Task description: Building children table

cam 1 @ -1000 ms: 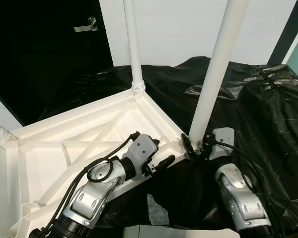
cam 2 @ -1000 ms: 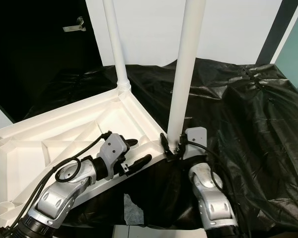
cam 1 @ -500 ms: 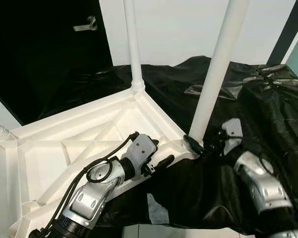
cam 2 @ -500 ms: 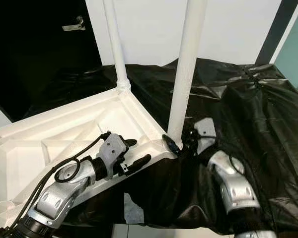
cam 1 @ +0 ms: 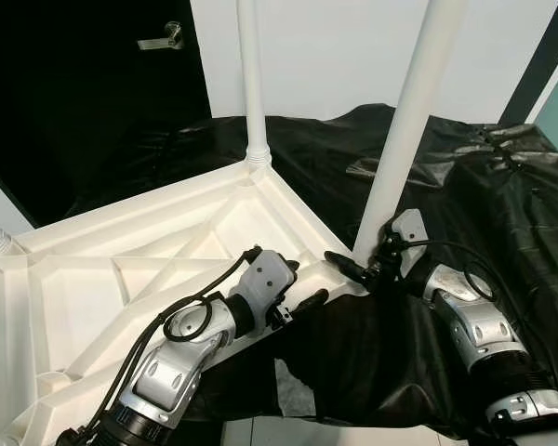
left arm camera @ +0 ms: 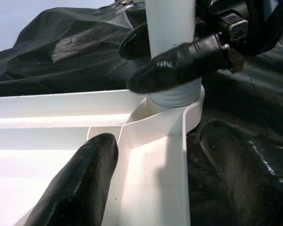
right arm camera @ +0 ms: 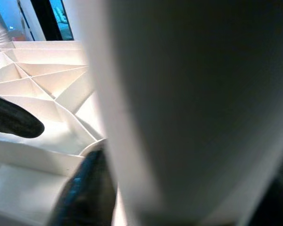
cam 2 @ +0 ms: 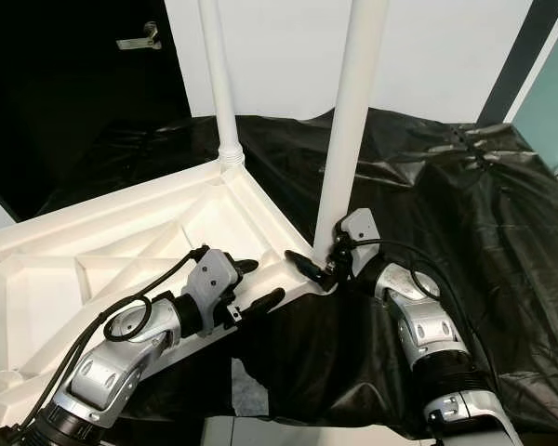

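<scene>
While the upturned white tabletop (cam 1: 121, 279) lies ribs-up on black sheeting (cam 1: 502, 195), the near-right table leg (cam 1: 405, 121) stands in its corner socket; step in hand looks like seating or screwing that leg home. Right gripper (cam 1: 358, 269) clasps the leg's base, one finger on each side. Far leg (cam 1: 252, 84) stands already fitted at the far corner. Left gripper (cam 1: 302, 286) sits at the tabletop's near edge, left of the socket.

Left wrist view: left fingers (left arm camera: 80, 183) spread apart astride the edge rib (left arm camera: 153, 179), apparently steadying it; socket (left arm camera: 177, 101) just beyond.

Right wrist view: leg (right arm camera: 193, 108) pressed between the jaws.

Next move probably calls for turning or pressing the leg while the tabletop is held fixed.
</scene>
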Motion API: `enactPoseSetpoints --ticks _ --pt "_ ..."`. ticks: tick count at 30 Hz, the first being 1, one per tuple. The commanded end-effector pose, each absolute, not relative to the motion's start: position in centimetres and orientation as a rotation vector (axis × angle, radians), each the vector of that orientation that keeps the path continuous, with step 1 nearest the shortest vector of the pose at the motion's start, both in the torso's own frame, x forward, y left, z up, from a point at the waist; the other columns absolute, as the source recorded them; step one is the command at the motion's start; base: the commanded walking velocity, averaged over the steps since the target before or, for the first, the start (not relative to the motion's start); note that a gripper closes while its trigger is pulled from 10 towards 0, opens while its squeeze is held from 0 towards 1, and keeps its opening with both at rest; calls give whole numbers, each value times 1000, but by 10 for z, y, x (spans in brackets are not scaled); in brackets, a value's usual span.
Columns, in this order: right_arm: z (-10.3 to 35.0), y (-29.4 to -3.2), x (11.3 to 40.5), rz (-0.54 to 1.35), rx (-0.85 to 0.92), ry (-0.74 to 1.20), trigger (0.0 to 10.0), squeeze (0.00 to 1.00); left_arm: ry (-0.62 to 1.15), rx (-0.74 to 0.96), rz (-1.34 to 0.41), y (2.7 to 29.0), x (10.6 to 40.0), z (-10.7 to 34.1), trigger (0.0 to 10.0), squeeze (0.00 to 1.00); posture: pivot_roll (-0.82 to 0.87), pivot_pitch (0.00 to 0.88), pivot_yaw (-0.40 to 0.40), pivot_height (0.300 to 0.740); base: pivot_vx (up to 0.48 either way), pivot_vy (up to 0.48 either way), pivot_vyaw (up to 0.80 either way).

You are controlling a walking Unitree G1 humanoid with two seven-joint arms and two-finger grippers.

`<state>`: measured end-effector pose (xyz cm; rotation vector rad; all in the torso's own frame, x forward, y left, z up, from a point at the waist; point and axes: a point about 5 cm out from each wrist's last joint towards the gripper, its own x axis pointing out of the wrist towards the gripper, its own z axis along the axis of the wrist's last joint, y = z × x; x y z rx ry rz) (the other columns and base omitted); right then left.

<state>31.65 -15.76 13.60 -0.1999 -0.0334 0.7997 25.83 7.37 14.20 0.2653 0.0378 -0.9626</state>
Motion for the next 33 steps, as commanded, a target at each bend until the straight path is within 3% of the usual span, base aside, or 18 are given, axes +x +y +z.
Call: enactPoseSetpoints --ticks 1,8,9,11,16,24,33 --pt "130 -158 313 821 -189 -4 0 0 40 267 -984 74 255 141 10000 0 12 0 -41 740 0 0 0" --pt "121 -162 303 712 -169 35 0 0 45 267 -990 74 253 140 10000 0 4 0 -37 740 0 0 0" --pt "120 -162 300 675 -171 37 10000 0 45 265 -994 73 253 140 10000 0 -7 0 -31 740 0 0 0" --pt "119 -161 298 643 -166 39 10000 0 46 264 -998 73 253 140 10000 0 -10 0 -26 740 0 0 0" --pt "111 -163 295 331 -140 72 10000 0 52 266 -1033 70 252 139 10000 0 -32 0 0 740 0 0 0" --pt "101 -155 282 -19 -69 103 10000 0 50 272 -1055 69 252 140 10000 0 -38 0 10 740 0 0 0" --pt "106 -147 278 -128 -36 93 10000 0 49 270 -1065 67 251 140 10000 0 -37 0 11 740 0 0 0"
